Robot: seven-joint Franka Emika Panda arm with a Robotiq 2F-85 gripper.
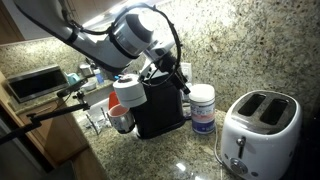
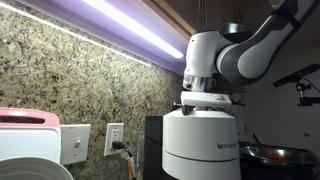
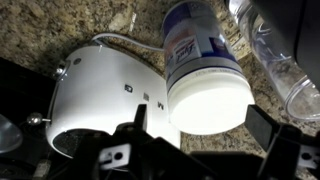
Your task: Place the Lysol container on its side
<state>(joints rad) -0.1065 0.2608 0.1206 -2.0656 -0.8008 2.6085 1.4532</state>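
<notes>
The Lysol container [image 1: 202, 108] is a white canister with a white lid and a blue-purple label. It stands upright on the granite counter between the black coffee machine [image 1: 158, 105] and the white toaster [image 1: 258, 130]. In the wrist view I look down on its lid and label [image 3: 195, 45]. My gripper [image 3: 205, 125] is open, with one finger on each side of the lid and not touching it. In an exterior view the gripper [image 1: 183, 85] hangs just above and beside the container's top. In an exterior view the coffee machine's white head shows right under the white and silver wrist.
The toaster [image 3: 100, 95] sits close beside the container. The coffee machine's clear water tank is on its other side. A mug with a reddish inside [image 1: 125, 100] stands by the coffee machine. A wall outlet [image 2: 115, 138] and the granite backsplash are behind.
</notes>
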